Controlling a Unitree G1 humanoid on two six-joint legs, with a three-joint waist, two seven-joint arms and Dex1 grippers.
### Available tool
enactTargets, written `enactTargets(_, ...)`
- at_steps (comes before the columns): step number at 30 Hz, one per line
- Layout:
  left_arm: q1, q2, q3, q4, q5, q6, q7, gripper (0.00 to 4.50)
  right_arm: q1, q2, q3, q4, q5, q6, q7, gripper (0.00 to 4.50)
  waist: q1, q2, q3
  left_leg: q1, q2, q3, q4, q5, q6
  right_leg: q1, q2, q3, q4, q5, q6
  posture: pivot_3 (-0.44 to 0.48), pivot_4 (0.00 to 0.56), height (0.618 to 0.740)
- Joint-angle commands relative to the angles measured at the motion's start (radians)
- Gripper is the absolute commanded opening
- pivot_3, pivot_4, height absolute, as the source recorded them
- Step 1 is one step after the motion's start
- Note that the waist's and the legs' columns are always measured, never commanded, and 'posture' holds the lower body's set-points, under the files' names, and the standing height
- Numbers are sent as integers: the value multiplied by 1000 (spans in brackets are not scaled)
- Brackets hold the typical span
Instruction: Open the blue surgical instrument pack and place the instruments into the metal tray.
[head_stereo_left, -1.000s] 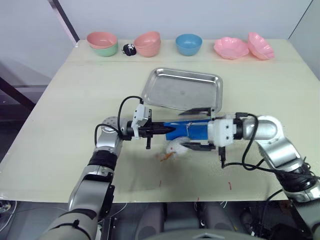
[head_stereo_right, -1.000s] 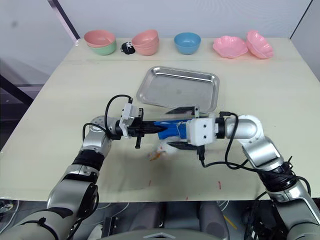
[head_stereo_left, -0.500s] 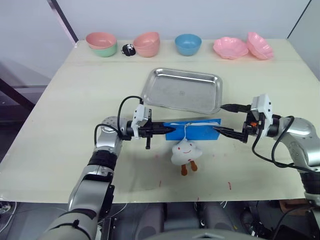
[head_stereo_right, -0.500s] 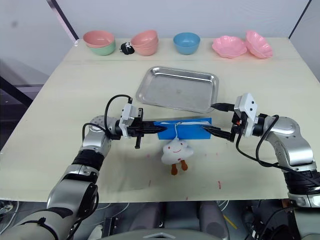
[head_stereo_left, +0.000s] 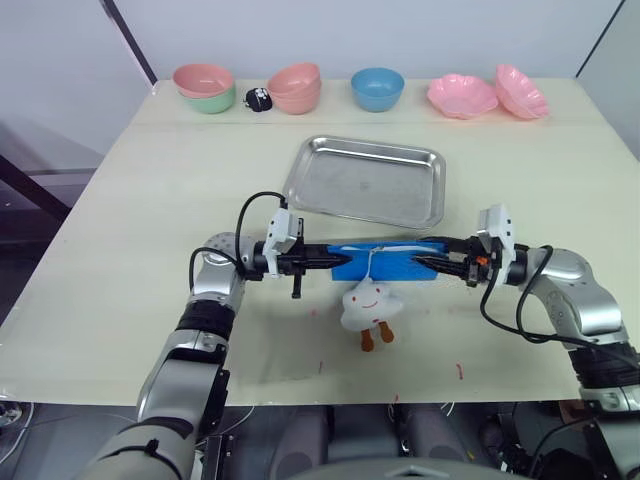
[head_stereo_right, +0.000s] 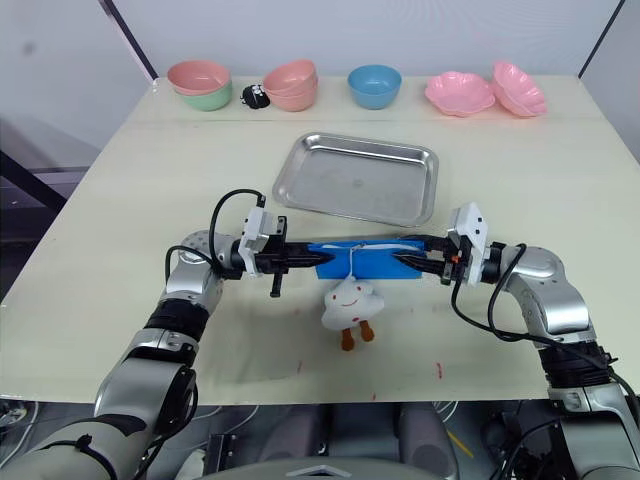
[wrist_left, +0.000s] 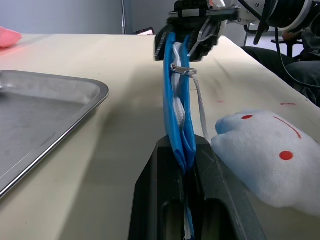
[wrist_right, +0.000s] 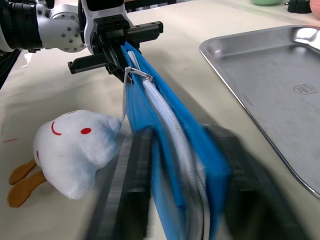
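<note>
The left gripper (head_stereo_left: 322, 260) pinched one end of the blue surgical instrument pack (head_stereo_left: 385, 262), held on edge just above the table (head_stereo_left: 120, 230); the right gripper (head_stereo_left: 432, 262) clamped the opposite end. The metal tray (head_stereo_left: 366, 180) lay just behind.

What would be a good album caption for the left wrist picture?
Left gripper pinches one end of the blue surgical instrument pack, right gripper at the far end, white toy and metal tray on either side.
</note>
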Motion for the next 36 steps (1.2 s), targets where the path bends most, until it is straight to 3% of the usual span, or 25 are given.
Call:
enactTargets(1,0,2,-8,1,9,-6,-23,0,-17,8,-13,-9,11,-7,2,78,0,0,0,0,0,0,0,0,0,0,0,0,0,0,0,0,150,740)
enactTargets(7,1,14,5,-11,-1,24,-8,0,5,1,-6,-7,-6,-27,18,78,0,0,0,0,0,0,0,0,0,0,0,0,0,0,0,0,150,740)
enactTargets(8,0,19,10,-16,-5,36,-3,713,5,1,-7,-5,-7,-29,20,0,0,0,0,0,0,0,0,0,0,0,0,0,0,0,0,0,150,740)
enactTargets(12,2,60,40,-63,-27,68,-2,2316,3,-6,-10,-1,-11,-37,33,0,-3,0,0,0,0,0,0,0,0,0,0,0,0,0,0,0,150,740)
enactTargets(16,23,103,66,-212,-97,174,-7,4302,0,-9,-2,7,-20,-52,46,0,-2,0,0,0,0,0,0,0,0,-1,0,0,0,0,0,0,150,740)
enactTargets(23,157,201,86,-553,-264,445,-12,4415,-9,-7,-1,45,-36,-79,54,0,-4,0,0,0,1,0,0,0,0,0,0,0,0,0,0,0,150,740)
enactTargets(29,279,180,-40,-736,-143,331,35,4415,-23,3,11,62,-50,-94,55,0,1,0,0,1,1,1,0,0,0,0,0,1,0,0,0,0,150,740)
enactTargets(36,296,110,-180,-644,65,166,146,4415,-32,4,13,69,-60,-105,61,0,-1,0,0,2,1,2,-1,0,0,0,0,2,0,0,0,0,150,740)
